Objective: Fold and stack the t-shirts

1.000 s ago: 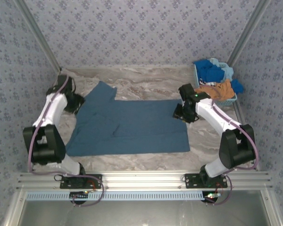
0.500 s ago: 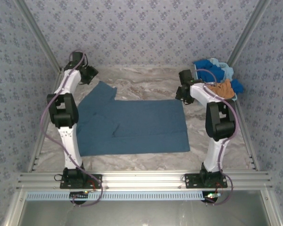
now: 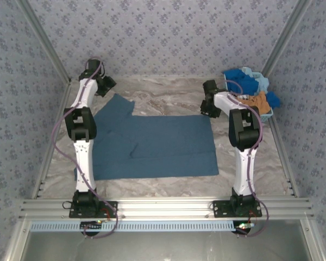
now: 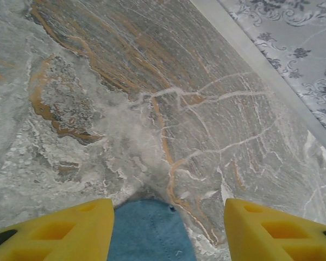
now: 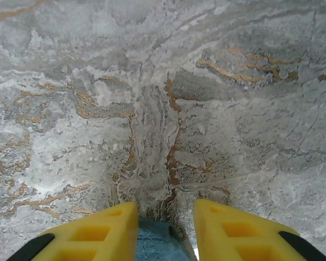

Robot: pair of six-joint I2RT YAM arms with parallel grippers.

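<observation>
The slate-blue t-shirt (image 3: 152,144) lies spread flat on the marble table, one sleeve pointing to the far left. My left gripper (image 3: 107,85) is at that sleeve's tip; in the left wrist view it (image 4: 168,231) is open, with the blue cloth tip (image 4: 146,234) lying between the wide-apart yellow fingers. My right gripper (image 3: 208,106) is at the shirt's far right corner. In the right wrist view it (image 5: 164,231) is open with a narrower gap, and the cloth corner (image 5: 152,242) sits between the fingers against the left one.
A light-blue basket (image 3: 269,113) at the back right holds a bright blue t-shirt (image 3: 242,81), a light blue one (image 3: 261,81) and an orange-brown one (image 3: 258,101). Patterned walls and metal rails enclose the table. Bare marble lies beyond the shirt's far edge.
Both arms have stretched out from beside the shirt's sides to its far edge: the left gripper to the sleeve tip, the right to the far right corner. The shirt has stayed flat.
</observation>
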